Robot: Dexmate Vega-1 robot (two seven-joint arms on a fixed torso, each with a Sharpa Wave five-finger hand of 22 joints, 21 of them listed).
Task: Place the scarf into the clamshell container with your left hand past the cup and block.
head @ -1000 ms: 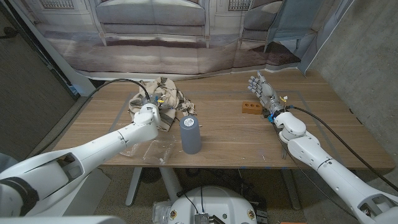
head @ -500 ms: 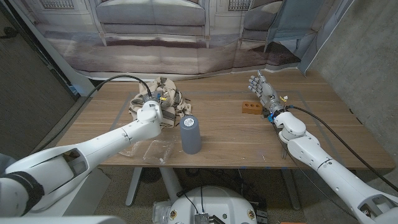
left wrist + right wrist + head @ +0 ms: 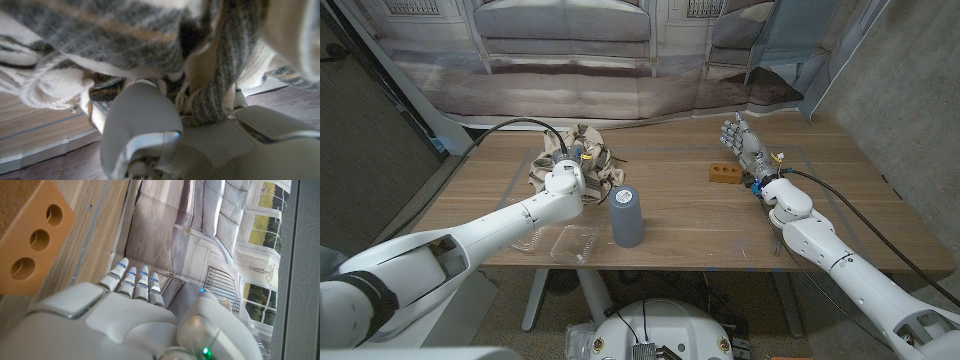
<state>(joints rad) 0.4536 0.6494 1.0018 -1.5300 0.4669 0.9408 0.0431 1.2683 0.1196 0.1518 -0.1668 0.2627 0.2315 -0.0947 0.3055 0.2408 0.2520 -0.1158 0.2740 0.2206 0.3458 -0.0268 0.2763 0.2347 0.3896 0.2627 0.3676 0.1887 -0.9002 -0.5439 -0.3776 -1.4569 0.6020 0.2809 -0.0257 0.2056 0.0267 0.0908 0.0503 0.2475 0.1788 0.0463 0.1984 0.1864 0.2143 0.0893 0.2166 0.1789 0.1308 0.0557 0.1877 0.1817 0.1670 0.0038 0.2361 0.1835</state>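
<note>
A wooden surface [image 3: 680,215] fills the middle of the head view, with faint taped lines on it. Behind it, across the top of the frame, hangs a printed backdrop [image 3: 570,50] of a sofa and panelled walls; a grey wall [image 3: 910,90] stands at the upper right and a dark panel [image 3: 360,150] at the left.

The scarf [image 3: 582,162], striped grey, cream and tan, lies bunched in a heap at the upper left of the surface. The left hand [image 3: 566,180] is on its near side, and in the left wrist view its fingers [image 3: 142,120] are pushed into the folds of the scarf [image 3: 125,45], with cloth wrapped around them; whether they actually pinch it cannot be told.

The clear container [image 3: 560,240] sits at the lower left of the surface, near the front edge and partly under the left forearm. Just to its right stands the grey cup [image 3: 626,217], upright, below and right of the scarf and apart from it. The orange block [image 3: 722,175], with holes along its side, lies right of centre, well apart from the cup.

The right hand [image 3: 745,150] is held in the air above the upper right of the surface, just right of the block, fingers straight, close together and holding nothing. The right wrist view shows those fingers [image 3: 135,280] pointing toward the backdrop, with the block [image 3: 30,240] at the upper left of that frame. A black cable [image 3: 840,200] runs along the right arm.
</note>
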